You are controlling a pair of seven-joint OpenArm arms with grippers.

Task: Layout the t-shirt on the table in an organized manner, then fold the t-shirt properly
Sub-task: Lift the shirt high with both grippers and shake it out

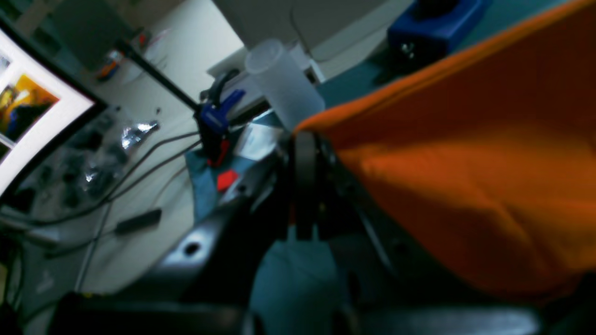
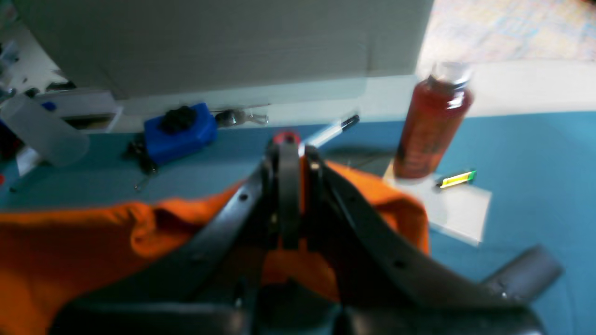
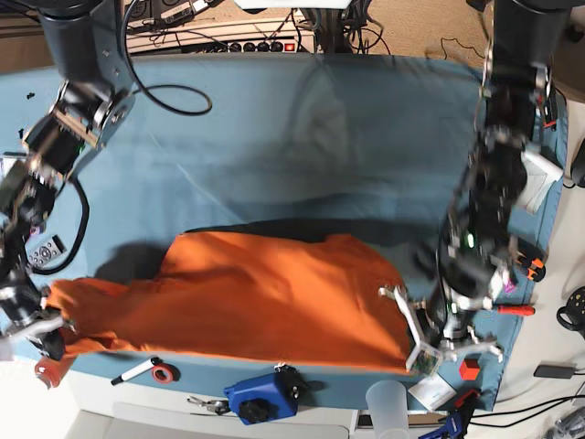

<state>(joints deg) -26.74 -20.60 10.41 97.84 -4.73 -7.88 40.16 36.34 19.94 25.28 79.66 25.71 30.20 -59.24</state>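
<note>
Both hands are closed on cloth: the left hand (image 1: 302, 139) pinches one corner of the soft, limp bright-orange t-shirt (image 3: 256, 306), the right hand (image 2: 288, 149) its opposite edge. Stretched low over the blue-teal cloth-covered table (image 3: 302, 137), it is best gripped at hems.

Along the near edge you have a blue plastic box (image 3: 259, 397) with a black knob on top, and a set of metal keys (image 2: 241, 117) lies just beside it. A frosted translucent plastic cup (image 3: 388, 400) stands farther right. To the left you can see a black-capped white marker pen (image 3: 134, 369) next to a small red tape ring (image 3: 164, 373). In the right wrist view, a red-brown bottle with a clear cap (image 2: 430, 121) stands on a white sheet (image 2: 458, 209) of paper beside a yellow-green lighter (image 2: 456, 178). A lit monitor screen (image 1: 35, 109) glows in the left wrist view.
</note>
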